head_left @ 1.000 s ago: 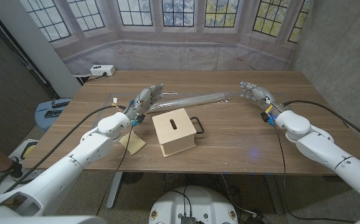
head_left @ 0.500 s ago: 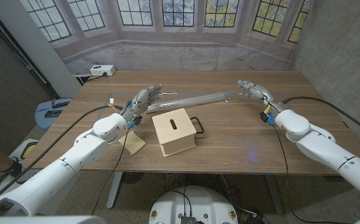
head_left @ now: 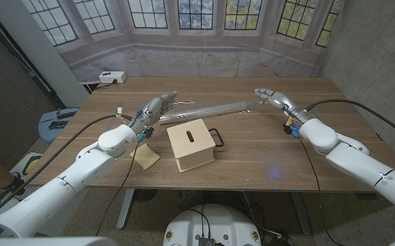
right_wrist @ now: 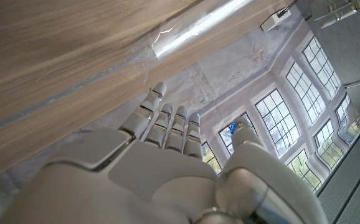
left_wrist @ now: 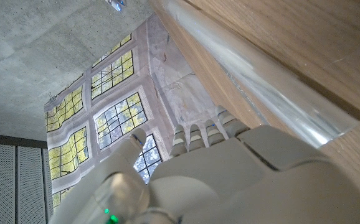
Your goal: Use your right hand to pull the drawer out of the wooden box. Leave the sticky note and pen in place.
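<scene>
Wooden box (head_left: 191, 144) sits mid-worktop, its black drawer handle (head_left: 216, 137) facing right; the right hand (head_left: 271, 100), fingers apart and empty, hovers well apart to the far right, so the handle lies leftward and nearer from it.

Pretty even, soft daylight-ish lighting, faint shadows on the table (head_left: 252, 143). Glare streaks along the clear tube (head_left: 211, 108). Wrist views are blurry up close, edges slightly warped.
</scene>
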Robot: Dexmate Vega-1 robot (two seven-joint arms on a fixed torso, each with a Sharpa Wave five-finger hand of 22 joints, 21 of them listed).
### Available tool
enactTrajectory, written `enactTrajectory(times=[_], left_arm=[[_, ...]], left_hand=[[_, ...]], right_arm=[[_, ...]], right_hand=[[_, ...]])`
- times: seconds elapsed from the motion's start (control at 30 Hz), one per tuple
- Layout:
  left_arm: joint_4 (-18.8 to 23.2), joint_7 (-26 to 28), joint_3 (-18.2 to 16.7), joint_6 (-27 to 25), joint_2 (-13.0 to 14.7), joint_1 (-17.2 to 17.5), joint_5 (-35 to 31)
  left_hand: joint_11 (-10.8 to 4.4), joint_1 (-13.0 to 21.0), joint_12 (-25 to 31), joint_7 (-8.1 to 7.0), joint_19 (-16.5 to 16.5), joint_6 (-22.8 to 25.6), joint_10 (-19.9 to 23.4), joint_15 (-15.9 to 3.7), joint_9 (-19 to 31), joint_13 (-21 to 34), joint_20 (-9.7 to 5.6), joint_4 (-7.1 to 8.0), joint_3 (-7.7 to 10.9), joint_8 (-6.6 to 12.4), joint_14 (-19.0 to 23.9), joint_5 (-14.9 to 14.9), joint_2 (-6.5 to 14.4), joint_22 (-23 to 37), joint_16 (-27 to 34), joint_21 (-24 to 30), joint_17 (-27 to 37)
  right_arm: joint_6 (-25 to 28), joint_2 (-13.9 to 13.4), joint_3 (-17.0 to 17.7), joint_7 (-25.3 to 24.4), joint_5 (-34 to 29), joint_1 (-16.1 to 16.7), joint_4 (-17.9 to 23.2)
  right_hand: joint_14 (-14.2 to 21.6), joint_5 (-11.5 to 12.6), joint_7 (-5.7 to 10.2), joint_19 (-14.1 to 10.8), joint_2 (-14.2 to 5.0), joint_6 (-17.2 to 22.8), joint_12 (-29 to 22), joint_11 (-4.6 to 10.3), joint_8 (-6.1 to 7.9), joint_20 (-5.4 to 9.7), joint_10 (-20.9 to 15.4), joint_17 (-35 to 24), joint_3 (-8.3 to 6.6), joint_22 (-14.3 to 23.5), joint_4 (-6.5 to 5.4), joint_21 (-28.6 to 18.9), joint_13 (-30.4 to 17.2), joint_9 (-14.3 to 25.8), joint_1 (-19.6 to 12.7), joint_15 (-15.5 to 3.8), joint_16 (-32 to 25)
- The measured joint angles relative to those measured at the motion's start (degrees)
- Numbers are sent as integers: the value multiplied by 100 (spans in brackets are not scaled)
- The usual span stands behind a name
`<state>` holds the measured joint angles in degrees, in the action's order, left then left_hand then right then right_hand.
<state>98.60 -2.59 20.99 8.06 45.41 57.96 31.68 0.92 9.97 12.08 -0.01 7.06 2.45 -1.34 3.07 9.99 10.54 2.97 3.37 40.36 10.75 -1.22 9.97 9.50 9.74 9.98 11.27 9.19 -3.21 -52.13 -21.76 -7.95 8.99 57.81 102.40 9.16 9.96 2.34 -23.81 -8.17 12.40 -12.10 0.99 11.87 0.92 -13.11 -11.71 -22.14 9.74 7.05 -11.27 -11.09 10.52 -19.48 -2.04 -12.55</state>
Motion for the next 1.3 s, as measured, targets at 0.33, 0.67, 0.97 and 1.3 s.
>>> enactTrajectory(times=[0.33, 0.67, 0.97, 1.3], left_arm=[[64, 0, -6, 45, 81, 36, -131], [109, -21, -6, 82, 164, 91, -230], [151, -23, -33, 119, 215, 144, -275], [250, -2, -27, 140, 224, 192, -365]], left_hand=[[0, 0, -22, 0, 21, 0, 0, 0, 0, 0, -21, -6, -7, 0, 0, 0, 0, 0, 0, 0, 0], [-12, 23, -22, 0, 21, 0, 12, 0, 0, -1, -21, -6, -6, 0, 0, 0, -23, 0, 0, 0, 0], [-11, 23, -22, 0, 21, 0, 11, -21, 0, -1, -21, -6, -6, 0, 21, 0, -23, 0, 0, 0, 26], [-11, 38, -22, 0, 21, 0, 11, -21, 0, -1, -21, -5, -6, 0, 21, 0, -7, 0, 0, 0, 30]], right_arm=[[230, -200, -76, 2, -495, 30, 325], [317, -338, -138, 103, -900, 54, 575], [343, -490, -214, 242, -1324, 27, 795], [275, -751, -229, 418, -1806, 23, 1037]], right_hand=[[89, 0, 82, -31, 8, 145, 0, 136, 0, 32, -136, 0, 32, 0, 31, 0, 0, 0, -53, -29, 0], [146, 0, 102, -31, 8, 225, 0, 179, 23, 32, -181, -1, 8, 0, 55, 0, 0, 0, -53, -23, -45], [205, 0, 102, -31, 30, 225, -44, 172, 23, 32, -234, 27, 32, 0, 79, 0, 0, 0, -75, 0, -45], [234, 0, 123, -31, 53, 287, -44, 191, 22, 32, -253, 26, 32, -1, 79, 0, 0, 0, -98, -30, -45]])
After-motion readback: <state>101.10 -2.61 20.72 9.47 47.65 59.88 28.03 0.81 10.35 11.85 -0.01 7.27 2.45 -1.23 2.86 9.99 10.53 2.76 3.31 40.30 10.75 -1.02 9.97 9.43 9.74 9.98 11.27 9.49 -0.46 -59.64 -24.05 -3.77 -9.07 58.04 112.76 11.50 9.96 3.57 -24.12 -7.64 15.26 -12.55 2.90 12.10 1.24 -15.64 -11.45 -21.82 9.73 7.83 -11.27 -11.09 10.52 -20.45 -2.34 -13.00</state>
